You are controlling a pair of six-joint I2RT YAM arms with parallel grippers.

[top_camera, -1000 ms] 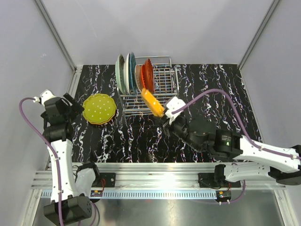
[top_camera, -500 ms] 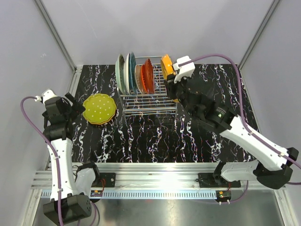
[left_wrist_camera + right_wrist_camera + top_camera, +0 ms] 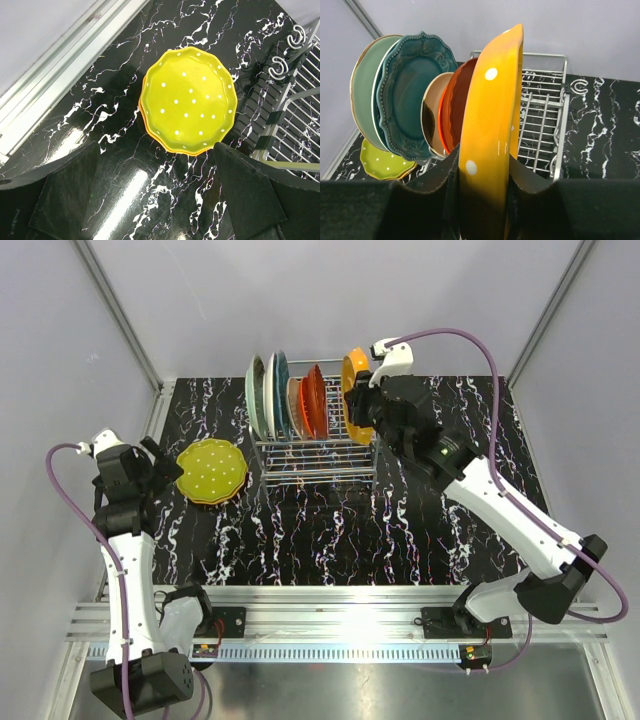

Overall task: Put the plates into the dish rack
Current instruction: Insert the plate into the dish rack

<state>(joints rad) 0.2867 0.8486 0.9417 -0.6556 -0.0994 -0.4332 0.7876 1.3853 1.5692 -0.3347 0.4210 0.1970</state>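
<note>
Right wrist view gives you what the top view cannot: the right gripper (image 3: pixel 482 172) is clamped on the upright orange plate (image 3: pixel 487 125), at the dish rack (image 3: pixel 542 125) beside the red-orange plate (image 3: pixel 456 100). Left wrist view shows the left gripper (image 3: pixel 155 150) spread wide, with the dotted yellow-green plate (image 3: pixel 187 107) flat just ahead, untouched.

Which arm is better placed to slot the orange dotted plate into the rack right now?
Right. The right pincer grips the orange plate upright at the dish rack; the left pincer hangs open over the yellow-green plate.

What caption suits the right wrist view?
Right hand holds an orange white-dotted plate on edge beside coloured plates standing in the chrome wire dish rack.
</note>
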